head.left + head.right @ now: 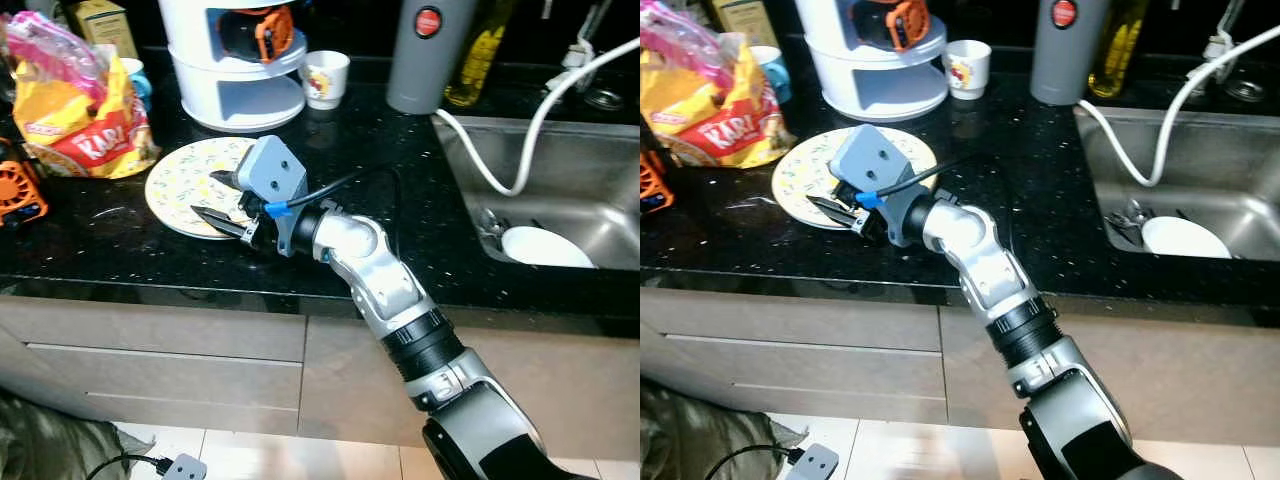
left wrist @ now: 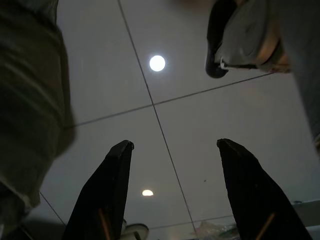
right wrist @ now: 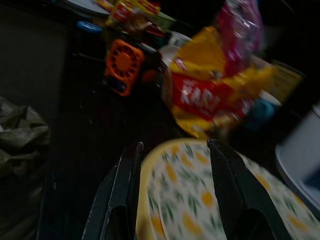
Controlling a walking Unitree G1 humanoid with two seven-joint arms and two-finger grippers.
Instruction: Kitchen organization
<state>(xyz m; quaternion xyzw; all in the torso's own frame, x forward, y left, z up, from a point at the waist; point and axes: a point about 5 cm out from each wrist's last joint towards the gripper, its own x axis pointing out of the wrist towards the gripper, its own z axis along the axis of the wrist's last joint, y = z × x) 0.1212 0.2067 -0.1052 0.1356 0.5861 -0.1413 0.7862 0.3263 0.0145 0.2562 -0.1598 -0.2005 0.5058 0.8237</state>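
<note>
Right end effector [image 1: 218, 198] is open over the near edge of the plate [image 1: 190, 172], both fingers well above the rim, not yet closed. Tabletop [image 1: 400, 200] is black w/ the plate flat on it, near the front. Plate looks stiff, glazed, so slippery and fragile; grip the rim only. Left end effector [image 2: 172, 190] hangs open, idle.

— What is carried by the black counter [image 1: 400, 200]?
— A patterned plate [image 1: 185, 180] near the front edge, a yellow snack bag [image 1: 85, 125] toward the left end, a white cup [image 1: 324, 78] and grey flask [image 1: 428, 55] at the back.
</note>
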